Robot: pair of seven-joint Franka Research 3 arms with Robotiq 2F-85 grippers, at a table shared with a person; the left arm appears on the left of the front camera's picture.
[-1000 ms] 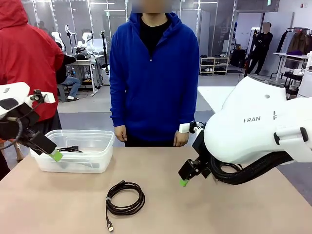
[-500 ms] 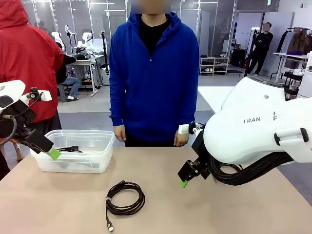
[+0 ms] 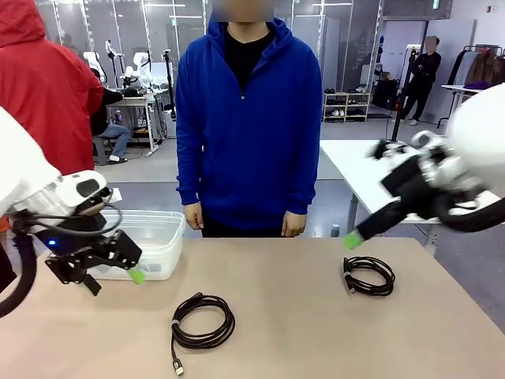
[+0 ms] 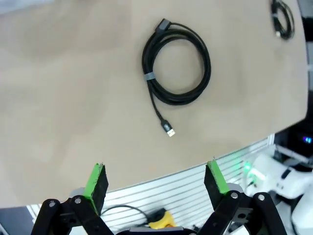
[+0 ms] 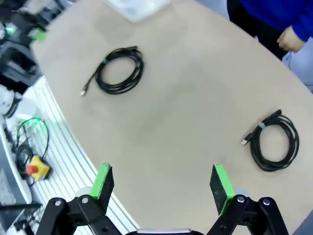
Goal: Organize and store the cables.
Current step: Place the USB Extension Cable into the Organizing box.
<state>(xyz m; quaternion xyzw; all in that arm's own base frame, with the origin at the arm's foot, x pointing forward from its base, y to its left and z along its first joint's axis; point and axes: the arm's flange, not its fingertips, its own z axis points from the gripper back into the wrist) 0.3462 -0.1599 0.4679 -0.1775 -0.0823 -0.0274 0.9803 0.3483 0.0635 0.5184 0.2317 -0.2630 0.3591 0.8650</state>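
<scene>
Both arms white, rounded shells: left arm (image 3: 20,178), right arm (image 3: 483,130). Black wiring (image 3: 24,284) loops at the wrists. Left gripper (image 4: 156,172) and right gripper (image 5: 164,177) are black, pin-jointed linkages (green pads (image 4: 97,177) on the fingers).

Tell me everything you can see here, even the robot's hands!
middle cable: one, black, coiled, on the table near the robot's edge
right cable: one, black, coiled, on the table's right side
bin: one, clear plastic, far left of the table
table: one, tan
person in blue hoodie: one, standing at the far side
person in red jacket: one, behind on the left
left gripper: one, black with green pads, open, above the table
right gripper: one, black with green pads, open, above the table
</scene>
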